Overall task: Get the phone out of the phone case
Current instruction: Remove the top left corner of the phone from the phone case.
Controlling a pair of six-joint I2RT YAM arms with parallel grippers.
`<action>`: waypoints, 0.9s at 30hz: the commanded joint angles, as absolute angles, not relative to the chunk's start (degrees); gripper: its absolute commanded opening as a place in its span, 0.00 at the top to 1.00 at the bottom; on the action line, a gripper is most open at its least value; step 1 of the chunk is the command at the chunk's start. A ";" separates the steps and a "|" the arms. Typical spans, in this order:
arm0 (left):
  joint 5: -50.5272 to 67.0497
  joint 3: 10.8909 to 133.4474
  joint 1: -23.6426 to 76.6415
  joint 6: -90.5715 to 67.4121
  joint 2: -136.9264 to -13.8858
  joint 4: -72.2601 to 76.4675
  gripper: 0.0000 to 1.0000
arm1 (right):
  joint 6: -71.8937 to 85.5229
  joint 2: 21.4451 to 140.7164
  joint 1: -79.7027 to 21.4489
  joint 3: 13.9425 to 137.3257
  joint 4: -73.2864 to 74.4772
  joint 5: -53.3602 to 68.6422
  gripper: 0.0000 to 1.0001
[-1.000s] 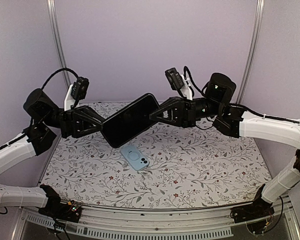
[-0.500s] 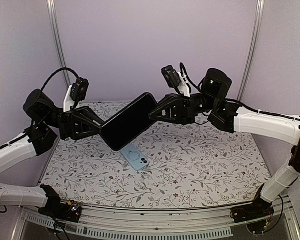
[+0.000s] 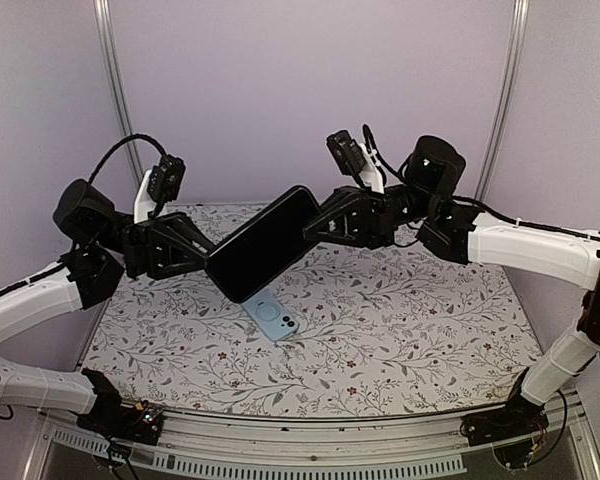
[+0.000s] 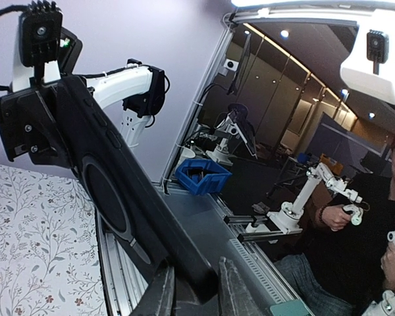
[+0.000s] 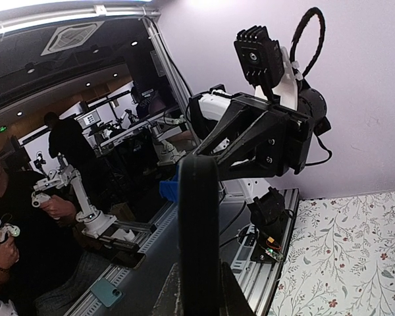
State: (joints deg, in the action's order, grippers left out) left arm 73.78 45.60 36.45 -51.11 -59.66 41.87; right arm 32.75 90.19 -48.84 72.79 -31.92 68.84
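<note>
Hanging in mid-air between the two arms, the glossy black phone (image 3: 262, 245) sits tilted, low end left, high end right, above the floral-patterned table (image 3: 410, 330). The left gripper (image 3: 208, 264) has its jaws pinched narrow on the lower left end of the matte black phone case (image 4: 108, 191), whose ring-marked back shows in the left wrist view. The right gripper (image 3: 308, 232) has its jaws clamped tight on the upper right end, with the slab edge-on between them. The screen looks flush inside the case rim, so by my read nothing is separated yet. It is lifted and braced at both ends, but freeing a corner and working the phone out is all to come. Directly below on the table lies a light blue rounded slab with a ring mark (image 3: 273, 318). Phone or case, I cannot tell.
</note>
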 commanded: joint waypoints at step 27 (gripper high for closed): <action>67.30 50.52 40.25 -38.66 -61.95 29.69 1.00 | 32.04 91.85 -49.67 75.14 -31.95 70.28 1.00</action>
State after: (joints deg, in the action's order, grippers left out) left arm 77.01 48.01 39.13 -45.82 -61.82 36.69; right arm 32.23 91.94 -48.23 74.76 -32.16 74.96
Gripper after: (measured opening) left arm 0.168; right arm 0.117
